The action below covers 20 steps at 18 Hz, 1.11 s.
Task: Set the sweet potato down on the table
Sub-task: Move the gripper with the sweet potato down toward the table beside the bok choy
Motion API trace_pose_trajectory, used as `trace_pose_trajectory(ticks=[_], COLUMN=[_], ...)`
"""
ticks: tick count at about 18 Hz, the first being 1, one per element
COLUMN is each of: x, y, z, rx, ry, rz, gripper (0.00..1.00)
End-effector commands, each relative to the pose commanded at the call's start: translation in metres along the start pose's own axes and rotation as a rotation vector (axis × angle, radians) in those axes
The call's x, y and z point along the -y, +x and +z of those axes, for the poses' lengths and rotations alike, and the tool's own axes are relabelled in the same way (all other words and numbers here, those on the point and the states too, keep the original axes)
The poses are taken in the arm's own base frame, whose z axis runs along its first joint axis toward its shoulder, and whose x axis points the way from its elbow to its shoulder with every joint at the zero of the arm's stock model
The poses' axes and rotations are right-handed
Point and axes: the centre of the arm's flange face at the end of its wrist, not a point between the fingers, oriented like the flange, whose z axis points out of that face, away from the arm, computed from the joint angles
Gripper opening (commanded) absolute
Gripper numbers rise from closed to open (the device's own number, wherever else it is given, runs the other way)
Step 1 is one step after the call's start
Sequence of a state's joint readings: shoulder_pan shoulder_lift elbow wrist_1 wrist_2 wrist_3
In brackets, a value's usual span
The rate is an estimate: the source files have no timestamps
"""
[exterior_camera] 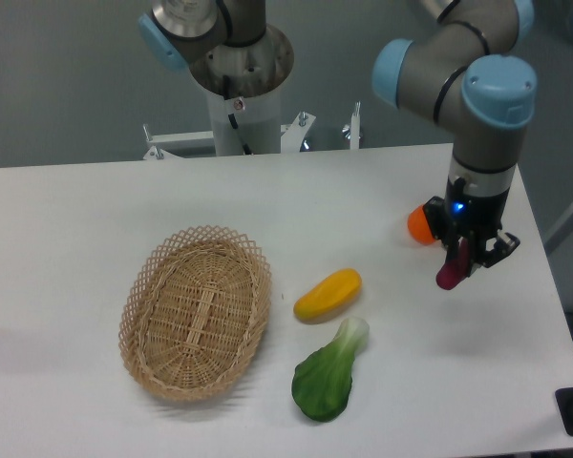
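Nearest the lens lies the green leafy vegetable, flat on the table, pale stem pointing up toward the yellow-orange vegetable; noted first for position, then by size. Table: large white top, carries everything in view. Arm: grey links with blue joint caps, reaching in from the upper right and bent straight down over the right side of the tabletop, which suits a vertical set-down. Wicker basket: oval, nothing visible inside, left of centre, well apart from the arm. Yellow-orange vegetable: lying diagonally between basket and arm, just above the leafy piece, not touching it as far as can be told. Round orange fruit: half hidden behind the wrist, on the table. Gripper: fingers drawn in and pinching the sweet potato, which hangs nearly upright, upper end hidden between the fingers, magenta lower end protruding. That tip is clear of the surface. Judgement: placement not nearly done; a descent is needed, then release. Risk: released upright, the piece may topple and roll toward the nearby right table edge.
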<state>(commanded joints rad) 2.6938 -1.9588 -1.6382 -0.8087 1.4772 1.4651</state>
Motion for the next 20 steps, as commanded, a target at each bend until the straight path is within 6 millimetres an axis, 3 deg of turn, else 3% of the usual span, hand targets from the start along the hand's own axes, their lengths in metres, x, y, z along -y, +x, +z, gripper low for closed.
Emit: trace_pose_trajectory(ticks=[4, 8, 9, 20], x=[0.017, 0.049, 0.054, 0.069], y=[0.004, 0.017, 0.02, 0.034], z=[0.031, 0.102, 0.109, 0.126], rx=[0.008, 0.065, 0.067, 0.047], ry=[0.0, -0.091, -0.124, -0.133], rz=[-0.056, -0.039, -0.029, -0.053], gripper=[0.29, 0.29, 0.29, 0.31])
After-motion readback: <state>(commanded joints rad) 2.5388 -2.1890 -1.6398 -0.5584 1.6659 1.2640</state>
